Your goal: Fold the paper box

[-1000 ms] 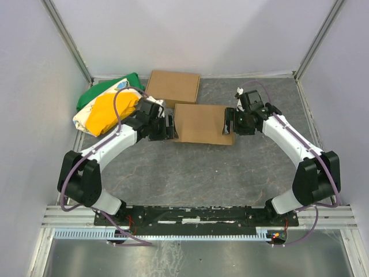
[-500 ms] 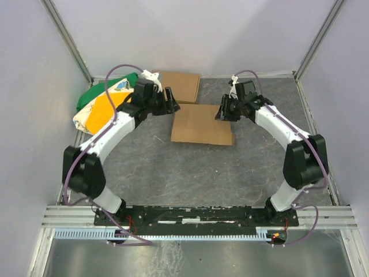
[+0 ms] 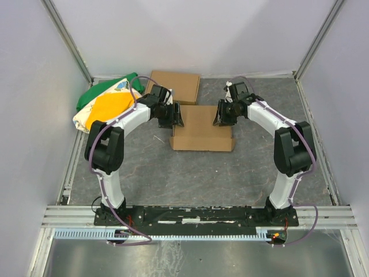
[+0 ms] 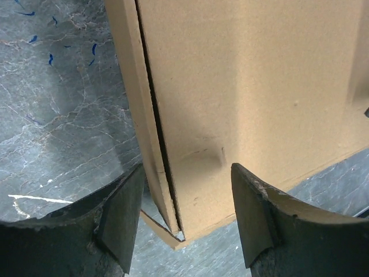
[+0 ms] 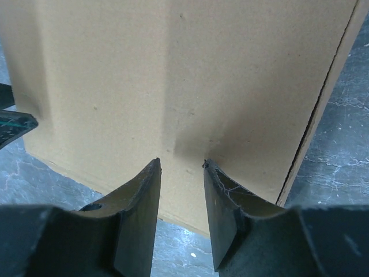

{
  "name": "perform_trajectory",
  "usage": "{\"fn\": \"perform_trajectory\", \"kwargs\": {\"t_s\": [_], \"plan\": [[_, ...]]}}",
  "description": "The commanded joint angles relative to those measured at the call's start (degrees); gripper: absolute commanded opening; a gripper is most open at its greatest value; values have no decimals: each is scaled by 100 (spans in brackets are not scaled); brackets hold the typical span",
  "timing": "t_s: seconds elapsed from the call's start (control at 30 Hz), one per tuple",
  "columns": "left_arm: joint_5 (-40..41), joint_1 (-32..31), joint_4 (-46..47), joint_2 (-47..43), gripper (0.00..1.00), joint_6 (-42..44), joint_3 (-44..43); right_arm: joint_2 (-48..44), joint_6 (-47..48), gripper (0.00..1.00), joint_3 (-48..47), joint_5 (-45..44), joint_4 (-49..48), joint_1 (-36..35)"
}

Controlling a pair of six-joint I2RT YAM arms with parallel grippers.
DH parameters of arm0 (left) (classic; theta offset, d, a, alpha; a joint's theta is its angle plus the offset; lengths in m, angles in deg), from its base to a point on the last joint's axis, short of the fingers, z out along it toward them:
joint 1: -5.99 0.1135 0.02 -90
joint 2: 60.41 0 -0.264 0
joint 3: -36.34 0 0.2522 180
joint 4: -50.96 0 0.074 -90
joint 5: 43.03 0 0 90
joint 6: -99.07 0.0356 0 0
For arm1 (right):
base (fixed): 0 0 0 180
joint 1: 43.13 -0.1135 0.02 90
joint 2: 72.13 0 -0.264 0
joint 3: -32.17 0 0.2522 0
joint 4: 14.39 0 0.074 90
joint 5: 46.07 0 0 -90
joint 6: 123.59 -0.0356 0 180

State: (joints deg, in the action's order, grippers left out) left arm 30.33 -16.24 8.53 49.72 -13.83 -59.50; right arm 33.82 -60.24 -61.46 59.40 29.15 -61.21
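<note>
The paper box (image 3: 202,130) lies flat with its lid down but its front flap not tucked in, in the middle of the table, plain brown cardboard. My left gripper (image 3: 176,117) is at its left edge, toward the front corner. In the left wrist view the left gripper (image 4: 187,216) is open, its jaws straddling the box's corner (image 4: 248,86) where the lid edge and side wall meet at a thin gap. My right gripper (image 3: 220,116) is over the right part of the lid. In the right wrist view the right gripper (image 5: 181,167) is narrowly open, its tips over the box's top face (image 5: 173,69), with nothing between them.
A second ready-made brown cardboard box (image 3: 173,86) lies just behind the paper box, near the back wall. A green, yellow and white bag (image 3: 106,104) lies at the back left. Grey walls and metal frame posts close in the table.
Both grippers left the box's left and right sides, swung toward the back, and now sit over its left and right parts, toward the front. The box now lies flat and slightly nearer.
</note>
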Motion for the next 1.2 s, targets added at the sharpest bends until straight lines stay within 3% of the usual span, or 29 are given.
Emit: {"fn": "perform_trajectory", "kwargs": {"t_s": [0.0, 0.23, 0.37, 0.47, 0.63, 0.7, 0.83, 1.17], "plan": [[-69, 0, -65, -93, 69, 261, 0, 130, 82, 45, -228, 33, 83, 24], [102, 6, -6, -532, 73, 283, 210, -426, -12, 51, 163, 136, -345, 27], [332, 0, 277, -1125, 77, 146, 925, -1092, 56, 66, 580, -193, -266, 33], [434, 16, 1050, -1823, 77, -332, 1847, -1760, 50, 73, 1295, -447, -512, 39], [934, 18, 3977, -3054, 78, -1457, 3636, -2320, -168, 83, 2219, -837, -1345, 105], [1067, 20, 4646, -3002, 76, -1580, 3902, -1869, -189, 84, 2083, -575, -1465, 165], [953, 18, 4583, -2611, 76, -1419, 3600, -1316, -219, 83, 1773, -393, -1422, 231], [708, 5, 5683, -2542, 79, -1679, 4436, -2051, -326, 87, 3150, -365, -2271, 279]]}}
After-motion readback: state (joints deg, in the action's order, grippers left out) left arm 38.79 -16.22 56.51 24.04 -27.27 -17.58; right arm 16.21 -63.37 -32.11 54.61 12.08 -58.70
